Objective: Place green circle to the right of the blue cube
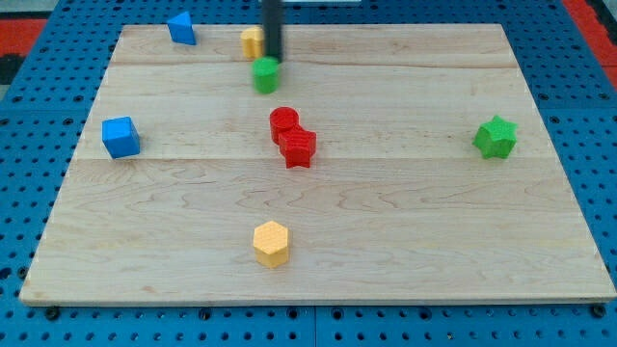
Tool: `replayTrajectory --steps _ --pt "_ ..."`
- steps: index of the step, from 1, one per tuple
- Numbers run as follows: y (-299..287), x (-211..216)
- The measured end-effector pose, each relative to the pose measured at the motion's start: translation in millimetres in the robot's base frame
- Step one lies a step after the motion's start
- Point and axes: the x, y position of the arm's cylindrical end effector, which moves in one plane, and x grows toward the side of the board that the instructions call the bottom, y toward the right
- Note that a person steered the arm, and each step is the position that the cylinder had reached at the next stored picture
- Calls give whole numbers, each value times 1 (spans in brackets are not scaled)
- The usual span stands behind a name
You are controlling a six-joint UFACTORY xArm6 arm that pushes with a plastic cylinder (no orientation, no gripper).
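Observation:
The green circle (265, 74) lies near the view's top, a little left of centre, on the wooden board (405, 212). My tip (274, 59) stands right at its top right edge, touching or nearly touching it. The blue cube (120, 137) sits at the view's left edge of the board, well to the lower left of the green circle.
A yellow block (253, 42) sits just behind the rod at the top. A blue block (181, 28) is at the top left. A red circle (284, 122) and a red star (298, 147) touch at centre. A green star (496, 138) is at right, a yellow hexagon (271, 243) at bottom.

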Motion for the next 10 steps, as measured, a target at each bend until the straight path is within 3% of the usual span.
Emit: replayTrajectory --steps 1,3,4,5,7,8,9,10 --pt "-42 48" --pt "-11 45" --pt "36 32" --pt "41 54" --pt "-76 95" --pt "-82 95" --pt "-56 71" --pt "29 -1"
